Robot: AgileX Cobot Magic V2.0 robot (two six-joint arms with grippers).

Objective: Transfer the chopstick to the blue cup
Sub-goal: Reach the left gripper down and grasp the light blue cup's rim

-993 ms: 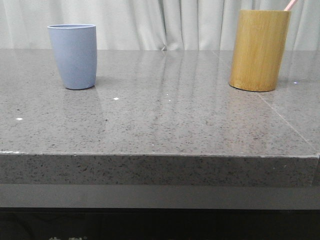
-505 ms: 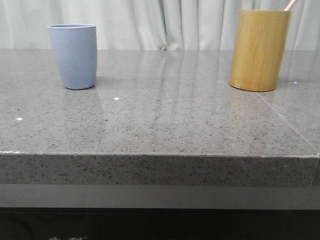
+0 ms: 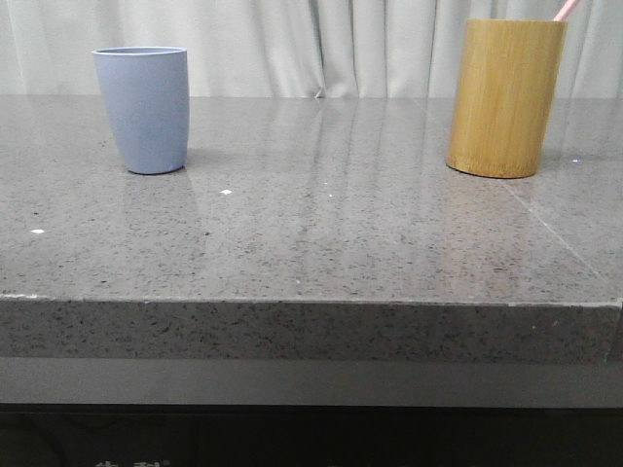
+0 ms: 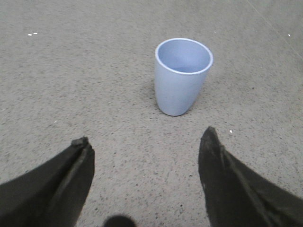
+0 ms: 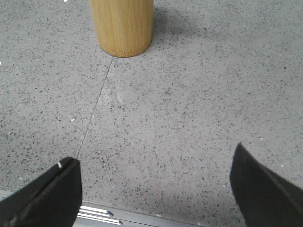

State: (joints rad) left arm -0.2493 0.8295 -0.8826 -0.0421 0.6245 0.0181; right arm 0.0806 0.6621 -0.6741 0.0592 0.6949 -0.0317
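The blue cup stands upright at the back left of the grey stone table and looks empty from above. A pale pink chopstick pokes out of the yellow-brown bamboo cylinder at the back right; only its tip shows. My left gripper hovers open above the table, short of the blue cup, with nothing between its fingers. My right gripper is open over the table's near edge, well short of the bamboo cylinder, and holds nothing.
The grey speckled table has a seam running forward from the bamboo cylinder. Its front edge is close to the camera. A pale curtain hangs behind.
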